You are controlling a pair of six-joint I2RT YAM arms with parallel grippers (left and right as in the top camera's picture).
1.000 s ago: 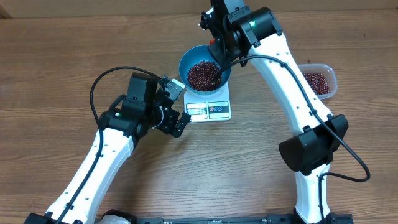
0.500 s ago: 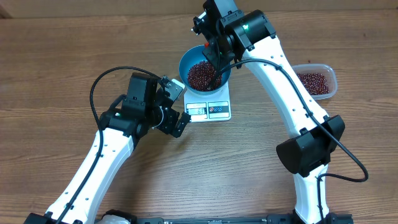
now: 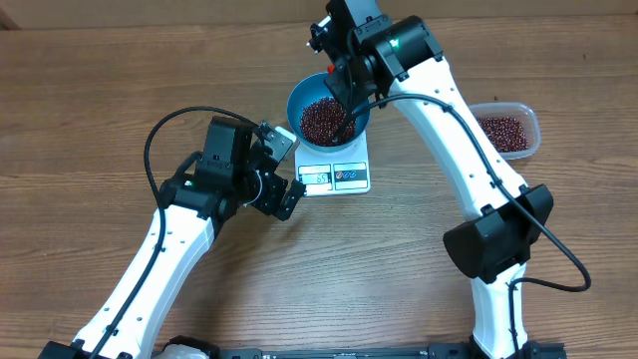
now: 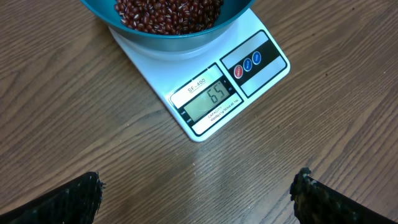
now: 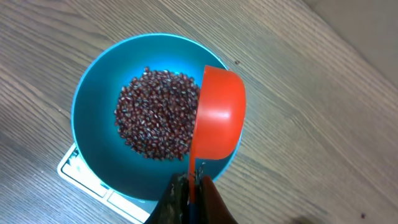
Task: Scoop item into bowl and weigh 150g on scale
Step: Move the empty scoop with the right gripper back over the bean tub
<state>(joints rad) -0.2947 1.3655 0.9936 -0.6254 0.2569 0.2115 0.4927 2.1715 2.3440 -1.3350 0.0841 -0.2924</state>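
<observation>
Over bowl [image 5: 92, 84] rim, orange scoop [image 5: 219, 118].

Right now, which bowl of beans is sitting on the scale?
The blue bowl. It stands on the white scale, while the clear tub of beans sits off to the side on the table.

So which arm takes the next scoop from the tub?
Right: the right gripper holds the orange scoop over the blue bowl, with the bean tub on its side. The left gripper is open, empty, facing the scale.
</observation>
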